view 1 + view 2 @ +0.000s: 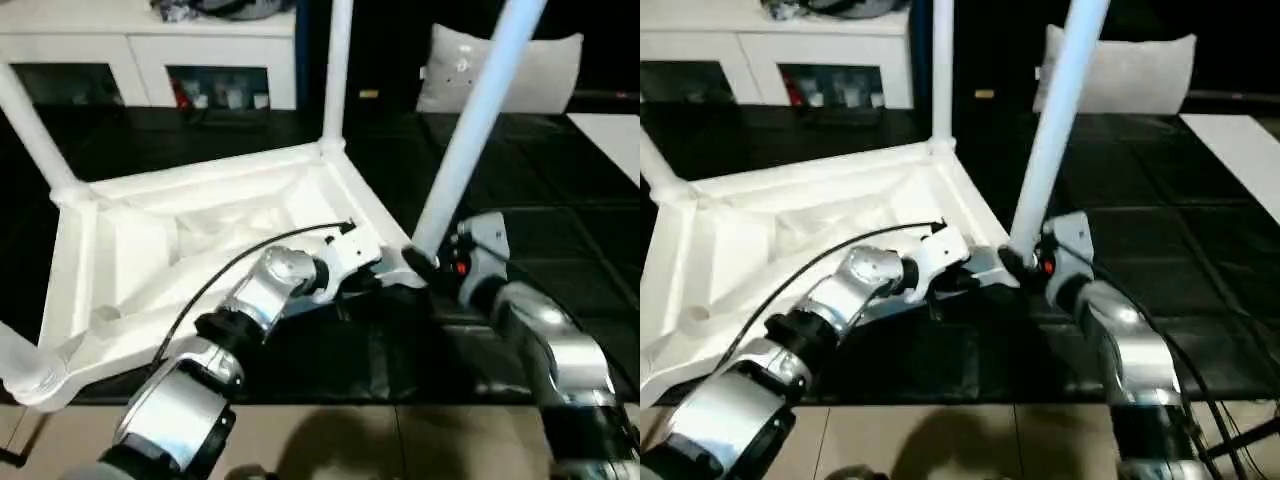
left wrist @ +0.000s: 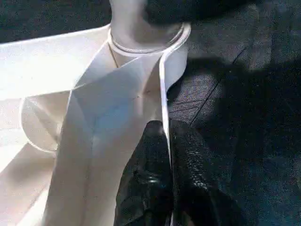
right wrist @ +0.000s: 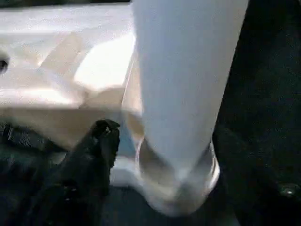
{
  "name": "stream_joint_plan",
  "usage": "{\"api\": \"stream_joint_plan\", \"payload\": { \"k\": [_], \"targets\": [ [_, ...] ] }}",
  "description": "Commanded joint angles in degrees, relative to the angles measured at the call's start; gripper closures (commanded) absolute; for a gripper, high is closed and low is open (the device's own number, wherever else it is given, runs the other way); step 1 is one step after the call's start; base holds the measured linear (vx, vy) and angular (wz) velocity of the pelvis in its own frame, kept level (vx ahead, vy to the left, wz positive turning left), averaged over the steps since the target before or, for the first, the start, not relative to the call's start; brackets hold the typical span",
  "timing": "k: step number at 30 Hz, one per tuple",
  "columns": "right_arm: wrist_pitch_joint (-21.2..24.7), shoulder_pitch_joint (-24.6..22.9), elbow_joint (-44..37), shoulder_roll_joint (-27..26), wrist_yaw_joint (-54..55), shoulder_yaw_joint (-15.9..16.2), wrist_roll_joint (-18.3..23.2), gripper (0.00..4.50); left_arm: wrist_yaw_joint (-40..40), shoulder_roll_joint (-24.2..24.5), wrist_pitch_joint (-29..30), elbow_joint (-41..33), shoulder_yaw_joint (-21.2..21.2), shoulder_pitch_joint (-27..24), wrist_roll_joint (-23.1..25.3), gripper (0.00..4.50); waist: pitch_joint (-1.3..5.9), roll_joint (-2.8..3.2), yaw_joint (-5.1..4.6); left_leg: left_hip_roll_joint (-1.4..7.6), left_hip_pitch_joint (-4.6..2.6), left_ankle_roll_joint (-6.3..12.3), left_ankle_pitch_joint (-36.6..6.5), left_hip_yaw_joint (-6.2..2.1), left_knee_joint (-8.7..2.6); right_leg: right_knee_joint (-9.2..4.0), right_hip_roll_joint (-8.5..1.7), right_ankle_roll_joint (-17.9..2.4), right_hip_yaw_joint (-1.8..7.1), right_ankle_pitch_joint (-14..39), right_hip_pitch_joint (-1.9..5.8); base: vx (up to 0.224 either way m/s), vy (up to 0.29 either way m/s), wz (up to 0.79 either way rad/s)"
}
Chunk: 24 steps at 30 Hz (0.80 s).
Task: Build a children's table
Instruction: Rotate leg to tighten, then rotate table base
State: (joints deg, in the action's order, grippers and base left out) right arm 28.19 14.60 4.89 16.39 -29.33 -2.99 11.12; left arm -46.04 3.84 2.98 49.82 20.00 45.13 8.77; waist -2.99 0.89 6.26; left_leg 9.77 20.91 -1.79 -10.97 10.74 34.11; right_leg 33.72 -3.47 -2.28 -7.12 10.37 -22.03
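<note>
On black floor mats point(image 1: 560, 170), upturned tabletop point(image 1: 150, 240), cabinet point(image 1: 150, 60) behind

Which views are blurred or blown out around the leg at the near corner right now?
Right wrist view: the leg looms soft and out of focus, and the tabletop beside it glares white. Left wrist view: the tabletop's rim is sharp enough, with a deep shadow over the dark floor. Left eye view: the ribbed underside washes out, and detail is lost.
</note>
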Motion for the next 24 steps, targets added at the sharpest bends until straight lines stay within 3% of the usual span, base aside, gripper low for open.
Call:
{"api": "stream_joint_plan", "payload": {
  "k": [1, 2, 5, 7, 11, 12, 14, 15, 18, 19, 20, 22, 24],
  "targets": [
    [-0.2, -2.0, -3.5, 1.4, -3.2, 0.8, 1.2, 0.77, -0.9, 0.2, -4.5, -3.3, -2.5, 0.5, -2.4, 4.50, 3.78, -1.14, 0.31, 3.96, -0.41, 4.56, -7.4, -2.01, -3.64, -5.34, -6.98, -4.2, 4.09, 18.4, 3.31, 0.000, 0.000, 0.00],
    [-0.3, -2.2, -3.6, 1.6, -3.2, 0.7, 1.2, 0.65, -1.0, 0.2, -4.5, -3.4, -2.6, 0.4, -2.5, 4.07, 3.76, -1.15, 0.32, 3.99, -0.43, 4.68, -7.2, -2.02, -3.64, -5.35, -6.92, -4.2, 4.07, 18.3, 3.21, 0.000, 0.000, 0.00],
    [0.6, -4.0, -6.4, 3.3, -4.7, -0.6, 2.5, 0.42, -4.0, 0.6, -2.1, -6.5, -3.0, -1.1, -4.1, 3.92, 3.87, -1.01, 0.16, 3.96, -0.30, 4.88, -6.7, -2.06, -3.52, -5.20, -7.02, -4.9, 4.03, 17.6, 3.22, 0.000, 0.000, 0.00],
    [1.3, -6.3, -9.9, 6.6, -7.5, -0.8, 3.6, 0.21, -5.2, 1.6, -1.6, -9.2, -2.9, -3.0, -4.7, 3.71, 3.87, -0.61, 0.55, 4.69, -0.63, 4.87, -6.8, -2.16, -3.66, -4.72, -6.91, -6.6, 4.18, 14.5, 2.97, 0.000, 0.000, 0.00],
    [8.2, -7.9, -14.2, 8.9, -9.8, -1.0, 7.0, 0.02, -6.4, 2.9, 1.3, -13.6, -3.5, -5.1, -6.4, 3.55, 3.83, -0.64, 0.63, 4.63, -0.56, 5.29, -7.1, -2.12, -3.68, -4.56, -6.95, -7.3, 4.26, 12.8, 3.13, 0.000, 0.000, 0.00],
    [8.3, -7.9, -14.9, 9.7, -11.5, -0.3, 7.4, 0.00, -8.7, 4.5, 4.7, -18.4, -3.6, -7.1, -7.7, 3.51, 3.78, -0.32, 0.71, 4.65, -0.63, 4.65, -7.9, -2.16, -3.69, -4.72, -7.24, -7.4, 4.26, 14.5, 3.22, 0.000, 0.000, 0.00],
    [7.4, -7.6, -15.1, 9.9, -12.9, 0.7, 7.5, 0.00, -9.9, 6.4, 8.1, -23.2, -4.0, -9.1, -8.2, 3.15, 3.63, -0.46, 0.39, 4.53, -0.39, 4.19, -8.3, -2.09, -3.79, -4.92, -7.05, -7.2, 4.15, 16.1, 3.12, 0.000, 0.000, 0.00],
    [7.2, -7.4, -15.2, 9.8, -13.2, 1.2, 7.6, 0.00, -10.0, 7.4, 9.5, -25.1, -4.4, -9.9, -8.1, 3.15, 3.60, -0.34, 0.28, 4.58, -0.62, 3.69, -9.0, -2.13, -3.81, -5.01, -7.04, -7.0, 4.14, 17.4, 2.96, 0.000, 0.000, 0.00],
    [7.5, -6.7, -15.5, 9.4, -13.2, 2.5, 8.2, 0.00, -10.5, 10.9, 12.6, -29.9, -4.8, -12.1, -7.7, 3.01, 3.28, -0.99, 0.27, 4.36, -0.84, 3.25, -10.3, -2.05, -3.93, -5.63, -6.90, -5.3, 4.04, 22.3, 2.64, 0.000, 0.000, 0.00],
    [7.8, -6.0, -15.2, 8.8, -13.1, 3.5, 8.4, 0.00, -11.1, 13.8, 14.8, -33.4, -5.2, -13.6, -7.4, 2.73, 3.41, -0.72, 0.33, 4.62, -0.93, 2.69, -10.2, -2.27, -4.01, -5.23, -7.08, -5.4, 4.08, 22.1, 2.72, 0.000, 0.000, 0.00],
    [7.8, -5.2, -14.4, 8.0, -13.0, 4.2, 8.2, 0.00, -11.7, 15.6, 17.3, -36.3, -5.5, -14.8, -7.5, 2.68, 3.27, -0.90, -0.08, 4.68, -0.61, 2.56, -10.1, -2.41, -4.25, -5.00, -6.87, -5.3, 4.05, 21.8, 2.66, 0.000, 0.000, 0.00],
    [7.1, -4.0, -12.6, 7.0, -12.1, 4.9, 7.1, 0.00, -12.0, 17.2, 19.3, -38.8, -5.7, -15.7, -7.3, 2.54, 3.30, -1.17, -0.33, 4.56, -1.04, 2.06, -10.5, -2.22, -4.13, -5.10, -6.82, -5.5, 4.14, 22.0, 2.33, 0.000, 0.000, 0.00],
    [4.8, -1.5, -9.0, 5.0, -10.2, 6.3, 4.5, 0.00, -11.6, 19.5, 21.9, -42.3, -5.7, -17.2, -6.0, 2.29, 3.11, -0.75, -0.38, 4.53, -1.07, 1.63, -10.3, -2.18, -4.24, -5.23, -6.68, -5.8, 4.24, 21.7, 2.09, 0.000, 0.000, 0.00]
  ]
}}
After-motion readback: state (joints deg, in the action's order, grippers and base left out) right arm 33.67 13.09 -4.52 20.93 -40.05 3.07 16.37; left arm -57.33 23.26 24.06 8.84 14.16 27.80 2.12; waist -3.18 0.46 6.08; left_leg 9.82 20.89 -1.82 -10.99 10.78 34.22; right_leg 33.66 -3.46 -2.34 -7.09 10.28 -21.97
